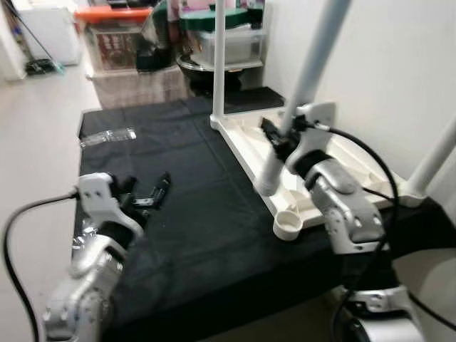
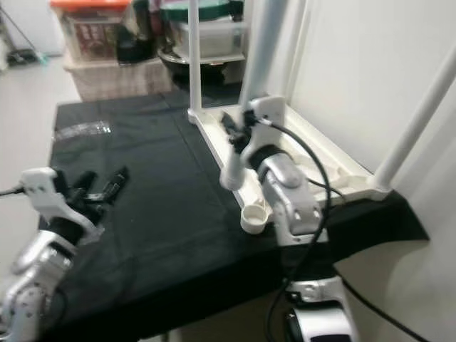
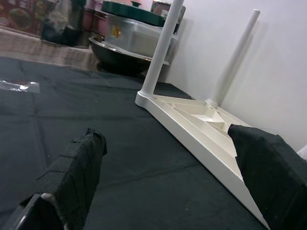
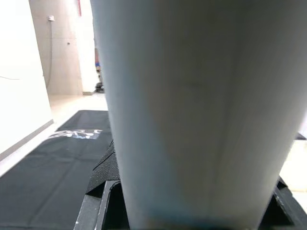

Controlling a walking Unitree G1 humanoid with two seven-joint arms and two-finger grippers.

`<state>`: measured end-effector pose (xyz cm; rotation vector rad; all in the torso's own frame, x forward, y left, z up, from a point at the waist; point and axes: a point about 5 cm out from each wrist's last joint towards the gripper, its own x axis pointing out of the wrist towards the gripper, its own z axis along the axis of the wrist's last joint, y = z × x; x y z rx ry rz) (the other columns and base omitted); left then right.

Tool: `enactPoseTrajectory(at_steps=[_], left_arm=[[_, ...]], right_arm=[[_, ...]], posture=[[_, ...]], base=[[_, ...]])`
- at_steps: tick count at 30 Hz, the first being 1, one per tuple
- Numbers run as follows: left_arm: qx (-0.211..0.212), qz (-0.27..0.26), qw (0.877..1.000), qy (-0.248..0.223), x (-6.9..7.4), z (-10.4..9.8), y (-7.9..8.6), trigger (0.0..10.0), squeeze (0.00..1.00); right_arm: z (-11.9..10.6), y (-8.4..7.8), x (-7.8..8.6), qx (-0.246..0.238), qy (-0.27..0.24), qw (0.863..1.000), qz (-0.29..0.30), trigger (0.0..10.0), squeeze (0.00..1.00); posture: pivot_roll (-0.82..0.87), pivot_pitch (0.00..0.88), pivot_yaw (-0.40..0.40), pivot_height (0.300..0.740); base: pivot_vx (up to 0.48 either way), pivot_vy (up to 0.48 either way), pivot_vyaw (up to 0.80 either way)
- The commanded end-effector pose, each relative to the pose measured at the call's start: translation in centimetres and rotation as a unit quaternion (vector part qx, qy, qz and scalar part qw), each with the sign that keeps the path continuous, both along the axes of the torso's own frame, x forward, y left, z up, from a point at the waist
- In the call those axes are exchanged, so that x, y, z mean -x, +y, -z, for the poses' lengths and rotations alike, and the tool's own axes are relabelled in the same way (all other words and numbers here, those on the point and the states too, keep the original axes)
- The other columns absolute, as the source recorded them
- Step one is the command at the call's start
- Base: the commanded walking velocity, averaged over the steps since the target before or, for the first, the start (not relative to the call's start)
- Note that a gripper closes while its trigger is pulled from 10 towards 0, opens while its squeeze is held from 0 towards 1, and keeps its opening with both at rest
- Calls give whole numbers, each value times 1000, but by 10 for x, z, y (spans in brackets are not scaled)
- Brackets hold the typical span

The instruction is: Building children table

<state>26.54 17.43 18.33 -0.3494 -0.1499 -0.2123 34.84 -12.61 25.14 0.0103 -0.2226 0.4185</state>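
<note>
My right gripper (image 1: 274,139) clamps a loose white leg (image 1: 299,92), its foot apparently just short of the upturned tabletop's (image 1: 249,139) empty socket (image 1: 288,223). My left gripper (image 1: 153,192) hovers spread wide over the black cloth (image 1: 192,206). I count three legs already standing in the tabletop.

Both eye views look forward and down from the head, sharing the black-draped surface (image 1: 192,214) and both arms. The left wrist view looks low along the left claw (image 3: 177,177) toward the upturned white tabletop (image 3: 201,120) ahead. The right wrist view sits pressed close against a white leg (image 4: 192,110) in the right claw (image 1: 274,139).
</note>
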Motion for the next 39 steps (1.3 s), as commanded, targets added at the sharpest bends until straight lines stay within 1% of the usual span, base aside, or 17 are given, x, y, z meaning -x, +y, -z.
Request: enactPoseTrajectory(at_steps=[1, 3, 5, 7, 8, 10, 12, 13, 17, 18, 19, 20, 28, 29, 32, 34, 39], left_arm=[[-7, 9, 1000, 5, 0, 2, -3, 10000, 0], [-11, 11, 1000, 8, 0, 3, -3, 10000, 0], [-11, 11, 1000, 8, 0, 3, -3, 10000, 0], [-13, 12, 1000, 10, 1, 5, -4, 10000, 0], [-13, 12, 1000, 10, 1, 5, -4, 10000, 0], [-14, 12, 1000, 12, 3, 6, -4, 10000, 0], [-16, 11, 1000, 15, 3, 7, -4, 10000, 0], [-17, 10, 1000, 16, 4, 8, -4, 10000, 0], [-30, 12, 999, 21, 4, 11, -7, 10000, 0], [-44, 19, 999, 23, 4, 13, -10, 10000, 0], [-49, 22, 998, 23, 4, 14, -12, 10000, 0], [-49, 22, 998, 23, 4, 14, -12, 10000, 0], [-67, 23, 997, 34, 5, 20, -14, 10000, 0], [-67, 23, 997, 34, 5, 20, -14, 10000, 0], [-67, 23, 997, 33, 5, 20, -15, 10000, 0], [-68, 22, 997, 33, 6, 20, -15, 10000, 0], [-73, 24, 996, 36, 7, 22, -15, 10000, 0]], right_arm=[[-4, -6, -2, 7, -3, 1000, -10, 10000, 0], [-1, -6, 1, 36, 5, 997, -65, 10000, 0], [-1, -6, 1, 36, 5, 997, -65, 10000, 0], [3, -11, 4, 63, 8, 993, -97, 10000, 0], [3, -11, 4, 63, 8, 993, -97, 10000, 0], [6, -27, 1, 75, 20, 992, -98, 10000, 0], [9, -39, -1, 70, 33, 992, -96, 10000, 0], [10, -42, -1, 67, 37, 992, -96, 10000, 0], [18, -42, 1, 59, 49, 992, -104, 10000, 0], [26, -40, 3, 56, 58, 991, -110, 10000, 0], [29, -39, 3, 56, 62, 990, -111, 10000, 0], [29, -39, 3, 56, 62, 990, -111, 10000, 0], [53, -32, -2, 53, 80, 990, -104, 10000, 0], [53, -32, -2, 53, 80, 990, -104, 10000, 0], [56, -33, -4, 54, 82, 990, -97, 10000, 0], [56, -35, -7, 44, 84, 991, -90, 10000, 0], [55, -47, -12, 28, 89, 994, -63, 10000, 0]], posture=[[40, 0, -65, 740], [44, 0, -69, 740], [44, 0, -69, 740], [42, 0, -72, 740], [42, 0, -72, 740], [45, 0, -77, 740], [40, 0, -77, 740], [40, 0, -77, 740], [35, 0, -75, 740], [33, 0, -73, 740], [33, 0, -73, 740], [33, 0, -73, 740], [43, 0, -81, 740], [43, 0, -81, 740], [47, 0, -84, 740], [47, 0, -84, 740], [44, 0, -83, 740]], base=[[0, 0, 0], [0, 0, 0], [0, 0, 0], [0, 0, 0], [0, 0, 0], [0, 0, 0], [0, 0, 0], [0, 0, 0], [0, 0, 0], [0, 0, 0], [0, 0, 0], [0, 0, 0], [0, 0, 0], [0, 0, 0], [0, 0, 0], [0, 0, 0], [0, 0, 0]])
